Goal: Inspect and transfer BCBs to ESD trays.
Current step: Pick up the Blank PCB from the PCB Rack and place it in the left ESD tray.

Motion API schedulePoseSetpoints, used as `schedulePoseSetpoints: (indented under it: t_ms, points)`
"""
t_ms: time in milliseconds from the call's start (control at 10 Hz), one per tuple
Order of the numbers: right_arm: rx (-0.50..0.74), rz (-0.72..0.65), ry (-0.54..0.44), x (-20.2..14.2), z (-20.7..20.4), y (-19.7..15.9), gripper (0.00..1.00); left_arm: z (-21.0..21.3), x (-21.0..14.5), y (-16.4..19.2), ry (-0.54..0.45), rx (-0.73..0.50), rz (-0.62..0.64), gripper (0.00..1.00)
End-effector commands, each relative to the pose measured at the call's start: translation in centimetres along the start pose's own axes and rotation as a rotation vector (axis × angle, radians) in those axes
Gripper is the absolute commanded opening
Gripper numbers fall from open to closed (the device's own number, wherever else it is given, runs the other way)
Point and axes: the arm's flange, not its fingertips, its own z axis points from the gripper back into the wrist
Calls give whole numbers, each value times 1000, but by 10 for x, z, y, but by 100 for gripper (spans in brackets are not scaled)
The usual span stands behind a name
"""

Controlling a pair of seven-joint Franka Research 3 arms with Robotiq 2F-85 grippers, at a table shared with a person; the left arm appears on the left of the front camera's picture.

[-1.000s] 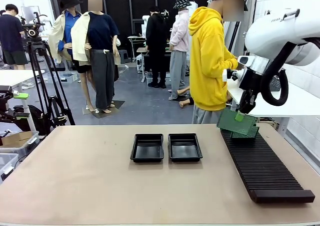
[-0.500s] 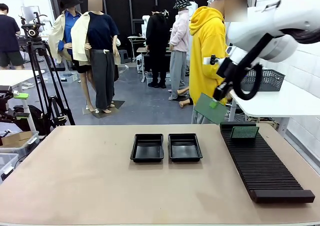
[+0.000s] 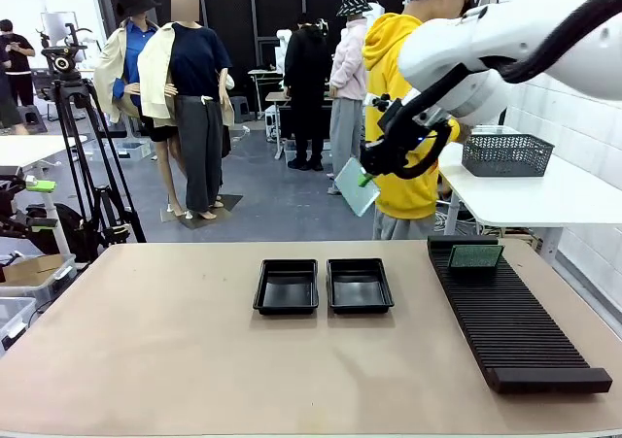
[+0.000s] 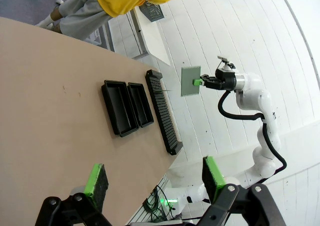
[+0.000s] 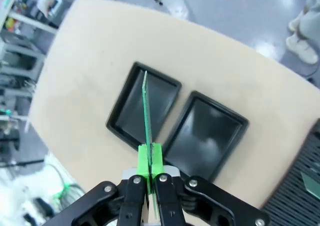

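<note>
1. My right claw (image 3: 366,178) pinches a circuit board (image 3: 355,187) by its edge, high over the desk's (image 3: 146,341) far side.
2. It seems thin, light, stiff and fragile: hold edges only.
3. My left claw (image 4: 155,176) is spread.

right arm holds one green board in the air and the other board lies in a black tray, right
The front view shows the other BCB standing in the ribbed rack, not a tray; both ESD trays are empty. The right arm's fingers do hold one BCB in the air.
</note>
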Motion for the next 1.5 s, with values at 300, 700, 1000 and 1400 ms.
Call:
schedulePoseSetpoints:
  t_ms: [300,700,1000,1400]
  points:
    - [121,-314,82,61,-60,17,0,1,0,-2,-3,-1,7,100]
    - [95,-426,169,59,-112,32,0,1,0,-2,-3,-1,7,100]
    - [68,-478,228,42,-150,30,0,1,0,-2,-3,-1,7,100]
    - [-4,-462,239,21,-182,18,0,1,0,-2,-3,-1,7,100]
